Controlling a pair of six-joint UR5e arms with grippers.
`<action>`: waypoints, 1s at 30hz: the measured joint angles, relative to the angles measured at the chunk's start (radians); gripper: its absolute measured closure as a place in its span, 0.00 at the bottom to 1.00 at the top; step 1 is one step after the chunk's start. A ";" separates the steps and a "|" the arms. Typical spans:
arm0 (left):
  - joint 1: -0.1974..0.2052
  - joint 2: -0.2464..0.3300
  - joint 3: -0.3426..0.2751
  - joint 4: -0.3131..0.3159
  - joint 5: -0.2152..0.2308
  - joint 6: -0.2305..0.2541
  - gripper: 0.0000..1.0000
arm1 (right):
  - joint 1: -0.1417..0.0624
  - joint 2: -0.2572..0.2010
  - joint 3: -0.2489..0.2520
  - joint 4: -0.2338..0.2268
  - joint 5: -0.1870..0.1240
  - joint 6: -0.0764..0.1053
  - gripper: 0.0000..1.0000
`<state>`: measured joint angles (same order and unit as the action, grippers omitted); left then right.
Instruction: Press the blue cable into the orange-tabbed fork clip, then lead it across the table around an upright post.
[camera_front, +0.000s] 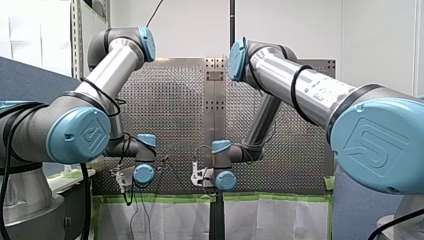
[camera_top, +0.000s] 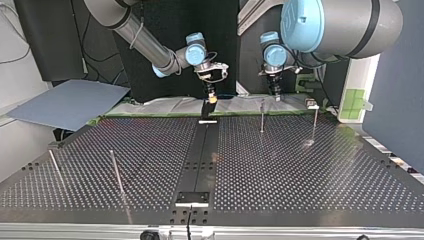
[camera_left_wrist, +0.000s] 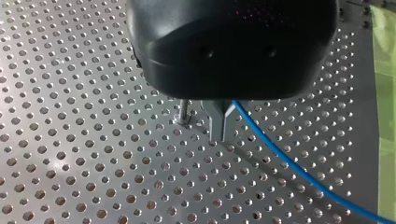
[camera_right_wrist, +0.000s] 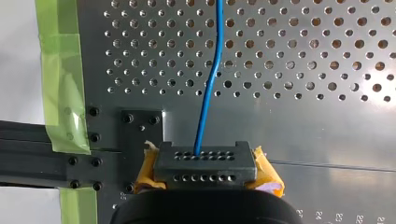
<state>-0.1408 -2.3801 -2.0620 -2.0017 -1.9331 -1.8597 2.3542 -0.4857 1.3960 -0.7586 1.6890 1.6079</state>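
The blue cable (camera_right_wrist: 208, 84) runs from under my right gripper (camera_right_wrist: 204, 161) out over the perforated table (camera_right_wrist: 303, 56). That gripper's black fingers with yellow pads (camera_right_wrist: 267, 175) are shut on the cable. In the top view my right gripper (camera_top: 213, 99) hangs just above the black fork clip (camera_top: 206, 110) at the far edge; no orange tab shows there. My left gripper (camera_left_wrist: 218, 126) is shut on the blue cable (camera_left_wrist: 289, 163), which trails away behind it. An upright post (camera_left_wrist: 183, 113) stands close beside its fingers, and my left gripper (camera_top: 275, 94) is behind that post (camera_top: 262, 117).
A second post (camera_top: 315, 125) stands at the top view's right. Two more posts (camera_top: 116, 172) lean at its left. Green tape (camera_right_wrist: 63, 84) lines the table's far edge. A grey board (camera_top: 70, 102) lies off the table at the top view's left.
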 joint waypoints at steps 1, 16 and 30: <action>0.000 0.000 -0.001 -0.001 0.000 0.001 1.00 | 0.000 0.000 -0.001 0.000 0.000 0.000 1.00; -0.012 0.046 -0.040 -0.023 -0.001 0.024 1.00 | 0.003 0.000 -0.002 0.048 0.014 -0.025 1.00; -0.010 0.103 -0.099 -0.023 0.030 0.035 1.00 | 0.007 -0.003 -0.002 0.066 0.027 -0.046 1.00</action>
<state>-0.1506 -2.2773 -2.1614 -2.0252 -1.9030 -1.8246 2.3616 -0.4887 1.3945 -0.6930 1.7157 1.5614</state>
